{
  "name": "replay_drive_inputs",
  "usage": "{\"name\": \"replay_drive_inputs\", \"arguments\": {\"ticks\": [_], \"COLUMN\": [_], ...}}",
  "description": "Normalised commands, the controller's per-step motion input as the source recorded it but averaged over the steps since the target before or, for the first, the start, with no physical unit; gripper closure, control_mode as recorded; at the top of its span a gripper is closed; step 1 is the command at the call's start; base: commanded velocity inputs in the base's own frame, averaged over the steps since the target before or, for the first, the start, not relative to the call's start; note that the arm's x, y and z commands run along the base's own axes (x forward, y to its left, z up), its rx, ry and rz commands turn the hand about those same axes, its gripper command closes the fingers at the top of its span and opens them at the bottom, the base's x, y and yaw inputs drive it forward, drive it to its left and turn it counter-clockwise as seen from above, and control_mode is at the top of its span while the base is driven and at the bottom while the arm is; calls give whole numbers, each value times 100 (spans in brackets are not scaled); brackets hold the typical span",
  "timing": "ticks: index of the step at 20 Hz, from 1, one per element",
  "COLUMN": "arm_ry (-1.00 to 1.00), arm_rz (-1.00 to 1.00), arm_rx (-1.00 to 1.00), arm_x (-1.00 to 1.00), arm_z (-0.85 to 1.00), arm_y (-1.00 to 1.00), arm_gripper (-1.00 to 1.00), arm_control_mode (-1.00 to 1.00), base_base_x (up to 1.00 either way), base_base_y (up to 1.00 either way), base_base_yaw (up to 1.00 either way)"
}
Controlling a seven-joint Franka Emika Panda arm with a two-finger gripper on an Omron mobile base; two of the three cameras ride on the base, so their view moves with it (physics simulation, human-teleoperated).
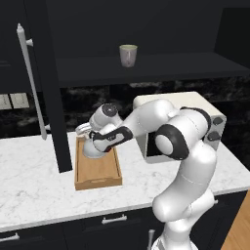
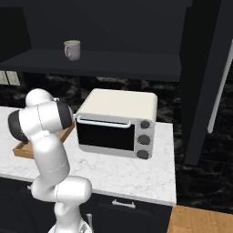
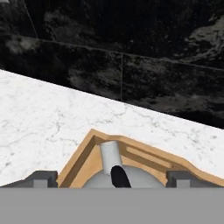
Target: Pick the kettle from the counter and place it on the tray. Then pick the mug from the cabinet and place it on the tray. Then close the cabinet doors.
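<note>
Left base view: the kettle (image 1: 93,149) is sitting in the tray (image 1: 97,177); the mug (image 1: 128,55) is standing on the cabinet shelf, up and right of the tray. The arm is hiding the tool.

Right base view: the arm is covering most of the tray (image 2: 25,149).

Hand view: the tool (image 3: 112,180) is standing spread wide beside the kettle (image 3: 131,178), gripping nothing.

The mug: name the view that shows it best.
The left base view: the mug stands upright on the cabinet shelf, near and unblocked. The right base view shows it smaller but with its handle visible.
</note>
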Motion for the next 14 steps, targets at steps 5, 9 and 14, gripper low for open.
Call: {"name": "replay_drive_inputs", "arguments": {"ticks": [5,9,14], "arm_ry": [0,9,8], "arm_rz": [-13,-15,-8], "arm_rx": [0,-4,-4], "arm_x": [-22,-31,-49], "arm_z": [66,60,52], "arm_y": [0,-2,-4], "arm_gripper": [-100,-100,-100], "arm_control_mode": [-100,-100,-100], "base_base_x": [0,0,0], "base_base_y": [0,0,0], "base_base_yaw": [0,0,0]}}
